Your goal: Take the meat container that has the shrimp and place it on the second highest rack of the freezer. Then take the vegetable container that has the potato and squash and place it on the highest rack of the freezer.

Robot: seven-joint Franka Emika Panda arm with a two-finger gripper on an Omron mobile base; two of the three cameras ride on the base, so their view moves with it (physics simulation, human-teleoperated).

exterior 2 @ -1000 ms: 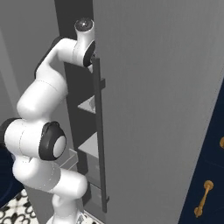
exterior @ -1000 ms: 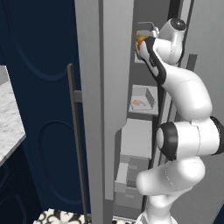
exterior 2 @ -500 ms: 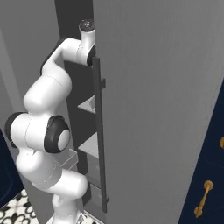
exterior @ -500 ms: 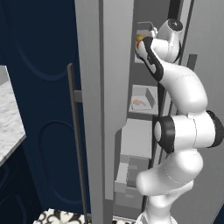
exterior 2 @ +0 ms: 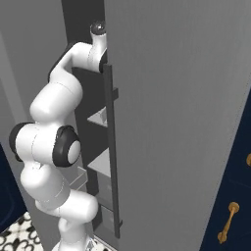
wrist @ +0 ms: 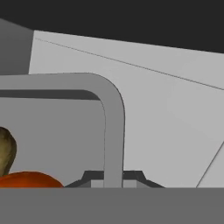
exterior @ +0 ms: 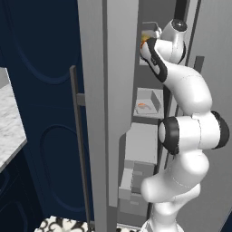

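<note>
Pincer (wrist: 113, 179) clamped tight on the rim of the vegetable tray (wrist: 111, 113) — a smooth grey wall with a rounded corner, pinched between two dark tips cut off by the bottom edge. Inside the tray, just left of the grip: potato (wrist: 6, 151), a dull olive-tan lump with a mottled skin, half cropped at the frame edge, and below it the squash (wrist: 28, 180), glossy orange-red, only its top curve showing. Beyond the rim, a flat pale-grey rack (wrist: 166, 113) sloping away under darkness; whether the tray rests on it or hangs above is hard to tell.

From the left base camera, hand hidden behind the white wrist up at the top of the open freezer (exterior: 115, 104); only a sliver of orange and tan visible there. Well below the hand, a second grey tray (exterior: 149, 100) on a lower rack, holding the shrimp (exterior: 142, 105) — a tiny orange curl. Further down, plain grey drawers (exterior: 138, 181), partly masked by the arm. Long dark bar handle (exterior 2: 112, 152) on the door, matte and straight.
</note>
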